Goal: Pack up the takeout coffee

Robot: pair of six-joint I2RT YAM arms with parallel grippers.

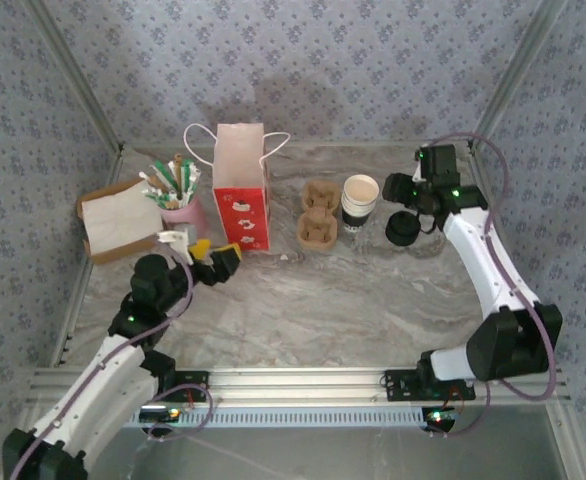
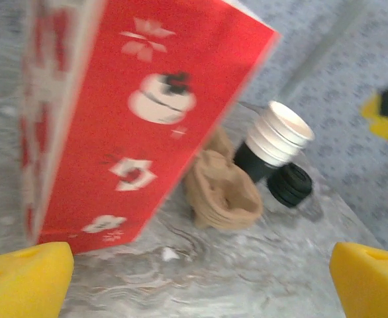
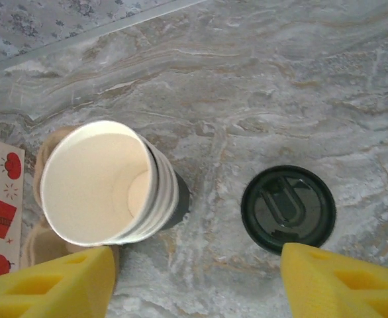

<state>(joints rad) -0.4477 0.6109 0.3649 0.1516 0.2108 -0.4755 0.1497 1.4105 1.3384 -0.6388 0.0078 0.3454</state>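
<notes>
The takeout coffee's black cup (image 3: 174, 199) stands right of the brown carrier, with white-rimmed cups (image 1: 359, 198) nested in it and its opening empty. Its round black lid (image 3: 288, 209) lies flat on the table just right of the cup, also seen as lid (image 1: 403, 229) from above. My right gripper (image 3: 197, 291) hovers over the bare marble between cup and lid, open, nothing between its yellow fingers. It shows as right gripper (image 1: 401, 196) behind them. My left gripper (image 1: 216, 255) is open beside the red paper bag (image 1: 241, 190), raised at its left front corner.
A brown cardboard cup carrier (image 1: 319, 212) sits between bag and cups. A pink holder of stirrers (image 1: 180, 205) and a brown napkin box (image 1: 118, 222) stand at the back left. Patterned walls close in the table on three sides.
</notes>
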